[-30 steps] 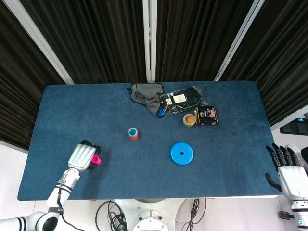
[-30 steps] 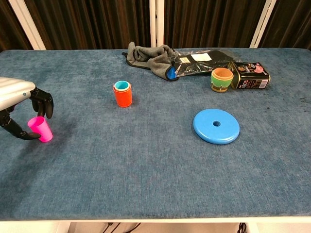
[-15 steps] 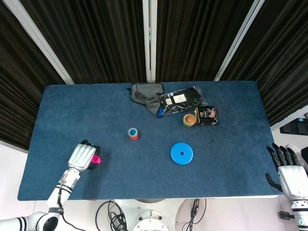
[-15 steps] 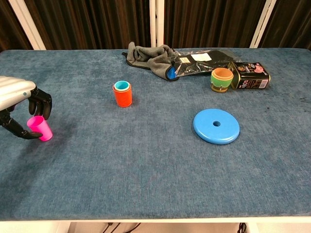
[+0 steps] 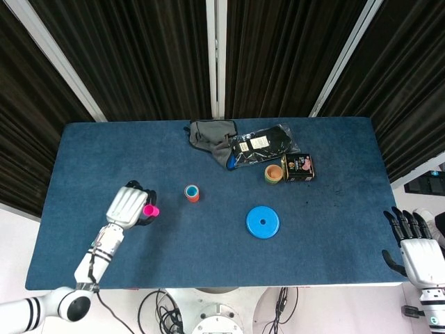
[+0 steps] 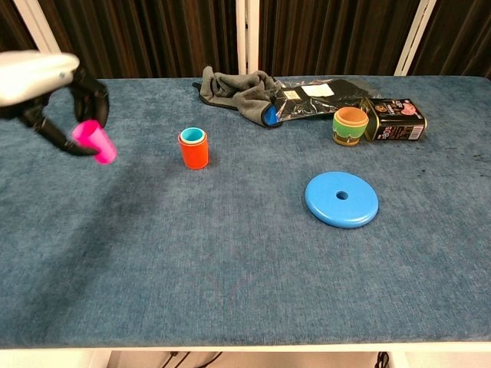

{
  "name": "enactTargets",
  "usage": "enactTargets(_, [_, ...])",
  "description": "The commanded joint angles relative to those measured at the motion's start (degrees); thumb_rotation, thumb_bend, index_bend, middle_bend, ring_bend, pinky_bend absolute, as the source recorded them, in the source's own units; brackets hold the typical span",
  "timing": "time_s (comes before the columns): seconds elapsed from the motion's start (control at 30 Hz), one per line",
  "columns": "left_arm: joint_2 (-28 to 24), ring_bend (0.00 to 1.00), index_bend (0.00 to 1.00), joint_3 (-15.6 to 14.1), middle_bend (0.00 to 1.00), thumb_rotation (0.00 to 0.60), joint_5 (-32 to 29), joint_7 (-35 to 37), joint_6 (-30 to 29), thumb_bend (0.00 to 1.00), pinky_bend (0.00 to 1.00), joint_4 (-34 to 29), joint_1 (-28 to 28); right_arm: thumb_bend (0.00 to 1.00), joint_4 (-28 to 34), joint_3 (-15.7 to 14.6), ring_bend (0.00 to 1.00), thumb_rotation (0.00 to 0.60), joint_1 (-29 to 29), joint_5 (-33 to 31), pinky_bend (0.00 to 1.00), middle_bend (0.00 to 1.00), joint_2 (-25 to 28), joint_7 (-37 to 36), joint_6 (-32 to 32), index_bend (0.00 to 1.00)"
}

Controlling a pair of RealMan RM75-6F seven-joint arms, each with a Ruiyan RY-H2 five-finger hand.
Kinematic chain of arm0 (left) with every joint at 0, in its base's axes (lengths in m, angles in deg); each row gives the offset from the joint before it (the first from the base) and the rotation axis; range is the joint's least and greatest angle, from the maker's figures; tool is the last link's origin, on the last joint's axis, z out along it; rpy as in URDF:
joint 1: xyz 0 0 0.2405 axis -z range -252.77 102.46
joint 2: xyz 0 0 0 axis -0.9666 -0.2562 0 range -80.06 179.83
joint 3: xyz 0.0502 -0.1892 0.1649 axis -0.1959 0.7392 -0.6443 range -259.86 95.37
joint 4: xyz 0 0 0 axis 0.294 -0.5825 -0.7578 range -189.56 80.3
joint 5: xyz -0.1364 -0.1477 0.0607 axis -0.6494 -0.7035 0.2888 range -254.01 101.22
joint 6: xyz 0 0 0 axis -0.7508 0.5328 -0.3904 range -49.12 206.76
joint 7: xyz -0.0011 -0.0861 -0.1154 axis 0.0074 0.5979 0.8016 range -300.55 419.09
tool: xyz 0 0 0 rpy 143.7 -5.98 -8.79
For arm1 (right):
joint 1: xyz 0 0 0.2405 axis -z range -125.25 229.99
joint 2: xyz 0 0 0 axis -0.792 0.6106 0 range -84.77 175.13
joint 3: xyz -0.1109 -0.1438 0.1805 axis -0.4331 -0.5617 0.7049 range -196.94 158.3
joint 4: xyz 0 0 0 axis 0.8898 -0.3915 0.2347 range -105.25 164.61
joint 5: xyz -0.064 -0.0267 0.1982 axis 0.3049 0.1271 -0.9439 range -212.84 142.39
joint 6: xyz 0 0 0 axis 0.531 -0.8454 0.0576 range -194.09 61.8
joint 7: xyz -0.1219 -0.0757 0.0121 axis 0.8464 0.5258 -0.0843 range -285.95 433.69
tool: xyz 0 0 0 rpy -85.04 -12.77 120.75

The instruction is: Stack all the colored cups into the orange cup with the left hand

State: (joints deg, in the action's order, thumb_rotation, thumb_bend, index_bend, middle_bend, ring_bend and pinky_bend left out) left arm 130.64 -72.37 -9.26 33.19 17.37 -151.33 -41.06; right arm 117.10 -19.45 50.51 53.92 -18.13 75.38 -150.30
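Note:
My left hand (image 5: 127, 205) (image 6: 46, 84) holds a pink cup (image 5: 149, 209) (image 6: 95, 141) in the air, tilted, above the left part of the table. To its right the orange cup (image 5: 192, 194) (image 6: 193, 149) stands upright with a light blue cup nested inside it. My right hand (image 5: 417, 243) hangs open off the table's right front corner, holding nothing; the chest view does not show it.
A blue disc (image 5: 263, 222) (image 6: 341, 199) lies right of centre. At the back are a grey cloth (image 5: 212, 136) (image 6: 234, 88), a black packet (image 5: 261, 142), a dark tin (image 5: 300, 167) (image 6: 393, 119) and a small orange-and-green pot (image 5: 273, 172) (image 6: 350, 125). The blue table (image 5: 104, 160) ends near my left arm.
My left hand has lifted the pink cup off the table and carried it up and right, toward the orange cup. The right hand stays where it was.

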Motion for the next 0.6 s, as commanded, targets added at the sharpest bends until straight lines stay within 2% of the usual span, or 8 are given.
enactTargets(0.03, [-0.5, 0.47, 0.54, 3.8, 0.56, 0.600, -4.1, -1.7, 3.8, 0.23, 0.27, 0.1, 4.2, 0.27, -0.2, 0.0, 0.00, 0.600, 0.0, 0.1, 0.00, 0.00, 0.0, -0.3, -0.1, 0.00])
enactTargets(0.23, [0.4, 0.47, 0.54, 7.3, 0.56, 0.600, -11.0, -3.7, 8.6, 0.23, 0.27, 2.7, 10.4, 0.27, -0.9, 0.0, 0.00, 0.600, 0.3, -0.2, 0.00, 0.00, 0.1, -1.5, -0.3, 0.00])
enactTargets(0.6, [5.6, 0.47, 0.54, 7.6, 0.56, 0.600, -18.0, -6.1, 11.8, 0.23, 0.25, 8.8, 18.0, 0.27, -1.4, -0.1, 0.00, 0.600, 0.1, 0.1, 0.00, 0.00, 0.1, -2.6, -0.2, 0.00])
